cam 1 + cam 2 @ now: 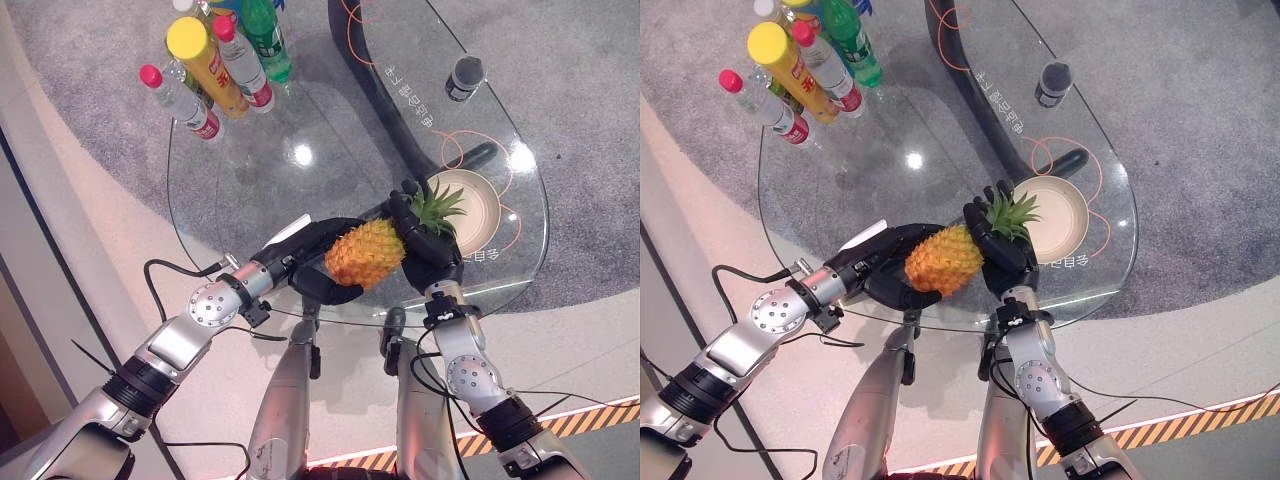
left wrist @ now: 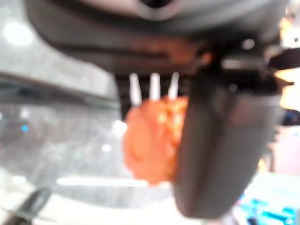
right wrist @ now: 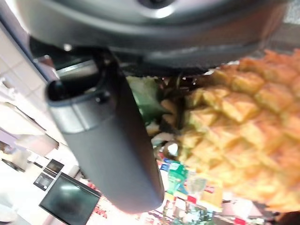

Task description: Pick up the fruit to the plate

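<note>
- Between the two hands, over the near edge of the glass table (image 1: pixel 250 190), a pineapple (image 1: pixel 366 252) hangs on its side, clear of the glass.
- From the stem-less end the left hand (image 1: pixel 318 262) cups the yellow body, its dark fingers curled under and round the fruit; the fruit hides the fingertips from the head views.
- Its own wrist view shows the orange butt of the fruit (image 2: pixel 150 145) past the dark thumb (image 2: pixel 225 150), all of it soft and hard to read.
- At the leafy end the right hand (image 1: pixel 428 245) is still open round the fruit just beneath the green crown (image 1: pixel 440 208); the leaves stick out past its fingers.
- Seen from the right wrist, the thumb (image 3: pixel 101 140) lies beside the scaly skin, with the leaf bases wedged between hand and fruit.
- Just beyond the right hand a cream plate (image 1: pixel 485 215) sits on the glass; the crown and fingers cover its near rim.
- Well beyond the left hand, at the far side of the table, stands a cluster of bottles (image 1: pixel 215 65), the farthest cut off by the picture's edge.
- Farther out from the right hand stands a small dark cup (image 1: pixel 465 77).
</note>
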Robot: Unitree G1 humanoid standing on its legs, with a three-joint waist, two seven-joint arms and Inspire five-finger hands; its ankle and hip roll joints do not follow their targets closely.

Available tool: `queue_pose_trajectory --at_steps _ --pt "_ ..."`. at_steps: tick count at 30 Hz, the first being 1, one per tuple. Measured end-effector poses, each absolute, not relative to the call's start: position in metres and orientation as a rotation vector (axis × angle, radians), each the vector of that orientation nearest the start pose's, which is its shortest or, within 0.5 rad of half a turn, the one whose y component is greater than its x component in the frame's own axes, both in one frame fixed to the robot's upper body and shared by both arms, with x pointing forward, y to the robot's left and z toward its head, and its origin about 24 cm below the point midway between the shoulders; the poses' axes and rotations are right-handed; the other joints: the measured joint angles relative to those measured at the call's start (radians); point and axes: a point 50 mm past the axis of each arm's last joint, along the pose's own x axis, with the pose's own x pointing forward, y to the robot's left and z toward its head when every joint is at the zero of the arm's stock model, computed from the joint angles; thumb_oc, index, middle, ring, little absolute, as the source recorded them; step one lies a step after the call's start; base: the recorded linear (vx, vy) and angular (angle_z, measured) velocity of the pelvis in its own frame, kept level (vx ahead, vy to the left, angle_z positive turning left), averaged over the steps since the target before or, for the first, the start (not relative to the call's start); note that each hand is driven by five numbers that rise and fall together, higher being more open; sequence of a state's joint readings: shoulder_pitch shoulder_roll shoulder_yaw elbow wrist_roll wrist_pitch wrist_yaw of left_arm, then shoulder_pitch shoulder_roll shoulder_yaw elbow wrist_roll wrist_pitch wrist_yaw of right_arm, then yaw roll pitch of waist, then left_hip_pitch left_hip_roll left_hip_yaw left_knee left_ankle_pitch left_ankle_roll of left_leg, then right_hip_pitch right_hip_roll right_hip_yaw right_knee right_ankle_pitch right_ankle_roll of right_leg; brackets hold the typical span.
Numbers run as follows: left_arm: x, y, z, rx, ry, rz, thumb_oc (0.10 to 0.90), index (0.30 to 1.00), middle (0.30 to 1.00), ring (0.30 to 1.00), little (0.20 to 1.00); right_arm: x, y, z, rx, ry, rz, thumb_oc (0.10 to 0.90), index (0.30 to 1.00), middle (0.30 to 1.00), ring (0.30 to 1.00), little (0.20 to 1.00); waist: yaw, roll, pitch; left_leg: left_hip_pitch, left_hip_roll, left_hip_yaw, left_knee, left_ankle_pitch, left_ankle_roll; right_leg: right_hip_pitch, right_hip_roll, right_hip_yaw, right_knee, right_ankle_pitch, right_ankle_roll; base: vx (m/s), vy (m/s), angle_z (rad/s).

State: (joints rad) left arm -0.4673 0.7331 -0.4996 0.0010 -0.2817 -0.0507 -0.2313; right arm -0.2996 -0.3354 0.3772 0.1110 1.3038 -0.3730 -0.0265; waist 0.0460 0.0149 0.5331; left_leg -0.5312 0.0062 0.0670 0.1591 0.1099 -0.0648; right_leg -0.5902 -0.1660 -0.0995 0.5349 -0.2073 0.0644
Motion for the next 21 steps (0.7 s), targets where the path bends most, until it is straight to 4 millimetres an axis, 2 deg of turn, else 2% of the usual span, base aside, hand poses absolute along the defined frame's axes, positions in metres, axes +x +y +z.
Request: queue_pose_trajectory --at_steps 4,6,7,21 --pt "0.3006 0.1426 0.1340 0.569 -0.208 -0.694 0.100 0.300 0.300 0.300 0.200 0.2991 -0.1412 0.0984 0.943 -0.201 0.197 0.800 0.900 0.900 0.900 0.900 0.000 0.000 0.000 0.000 0.000 0.001 0.000 0.000 0.000 -0.001 0.000 0.001 0.000 0.000 0.001 0.00 0.000 0.00" --pt "0.3004 0.1428 0.1334 0.569 -0.206 -0.693 0.100 0.300 0.300 0.300 0.200 0.2991 -0.1410 0.0981 0.942 -0.197 0.199 0.358 0.521 0.521 0.521 0.458 -0.001 0.000 0.000 -0.001 0.000 0.001 0.000 0.000 0.000 -0.002 0.000 0.001 0.001 0.000 0.001 0.00 0.000 0.00" --pt "0.3002 0.1430 0.1330 0.568 -0.204 -0.693 0.100 0.300 0.300 0.300 0.200 0.2991 -0.1409 0.0979 0.941 -0.195 0.200 0.100 0.300 0.300 0.300 0.200 -0.001 0.000 0.000 -0.001 0.000 0.001 0.000 0.000 0.000 -0.003 0.000 0.001 0.001 0.000 0.001 0.00 0.000 0.00" --pt "0.2987 0.1421 0.1326 0.566 -0.213 -0.707 0.100 0.300 0.300 0.300 0.200 0.2984 -0.1431 0.0994 0.913 -0.212 0.253 0.100 0.300 0.300 0.300 0.200 -0.001 0.000 0.000 -0.009 -0.001 0.000 0.002 0.000 0.000 -0.009 0.000 0.001 0.002 0.001 0.001 0.00 0.000 0.00"
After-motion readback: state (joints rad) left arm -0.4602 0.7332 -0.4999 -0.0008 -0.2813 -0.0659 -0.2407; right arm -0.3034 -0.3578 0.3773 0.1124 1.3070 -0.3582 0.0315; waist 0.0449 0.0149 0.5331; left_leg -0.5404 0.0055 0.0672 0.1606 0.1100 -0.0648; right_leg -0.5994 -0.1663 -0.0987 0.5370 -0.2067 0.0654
